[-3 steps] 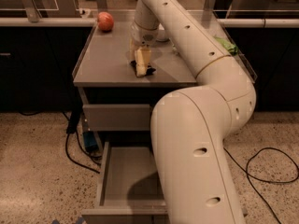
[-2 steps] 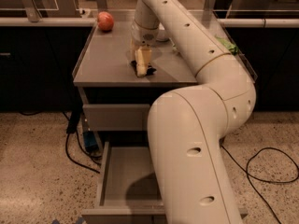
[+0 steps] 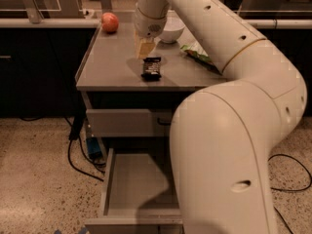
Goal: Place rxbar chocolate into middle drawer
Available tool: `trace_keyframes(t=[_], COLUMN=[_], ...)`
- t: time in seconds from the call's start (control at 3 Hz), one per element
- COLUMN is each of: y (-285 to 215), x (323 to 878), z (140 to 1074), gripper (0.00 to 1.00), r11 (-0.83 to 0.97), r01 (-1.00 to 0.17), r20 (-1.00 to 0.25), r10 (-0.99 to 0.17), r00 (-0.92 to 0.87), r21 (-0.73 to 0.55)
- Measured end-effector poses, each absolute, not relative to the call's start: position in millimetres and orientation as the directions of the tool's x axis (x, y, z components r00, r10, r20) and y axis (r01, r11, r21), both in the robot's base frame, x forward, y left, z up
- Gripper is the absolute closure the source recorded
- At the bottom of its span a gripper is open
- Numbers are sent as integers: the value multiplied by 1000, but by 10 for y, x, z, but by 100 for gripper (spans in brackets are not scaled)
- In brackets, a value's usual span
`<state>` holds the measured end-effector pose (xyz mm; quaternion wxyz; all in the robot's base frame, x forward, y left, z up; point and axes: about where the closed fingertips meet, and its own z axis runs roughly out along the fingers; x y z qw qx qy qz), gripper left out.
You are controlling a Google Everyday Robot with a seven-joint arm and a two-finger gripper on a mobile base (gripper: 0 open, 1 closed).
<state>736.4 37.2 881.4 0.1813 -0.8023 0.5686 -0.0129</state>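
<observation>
Your pale yellowish gripper (image 3: 145, 48) hangs at the arm's tip, low over the grey cabinet tabletop (image 3: 105, 69), and you cannot tell whether it is spread or pressed together. You would probably do best to bring it forward, centre it across the bar's narrow width, descend square and grip firmly before heading for the open grey drawer (image 3: 134, 189) below. The rxbar chocolate (image 3: 151, 68), a small flat bar in a glossy black wrapper, lies unheld on the tabletop just in front of the gripper, nearer the front edge.
</observation>
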Motion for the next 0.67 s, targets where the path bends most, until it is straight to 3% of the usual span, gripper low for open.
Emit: trace_keyframes(t=[0.33,0.67], y=[324,338], x=[6849,6913], z=[9000,8996], gripper=[100,100], r11=[-303,-298], r01=[-900,-900], r20=[-154,-159], r10=[-919,-919], r00=[363,361], r21=[-312,-318])
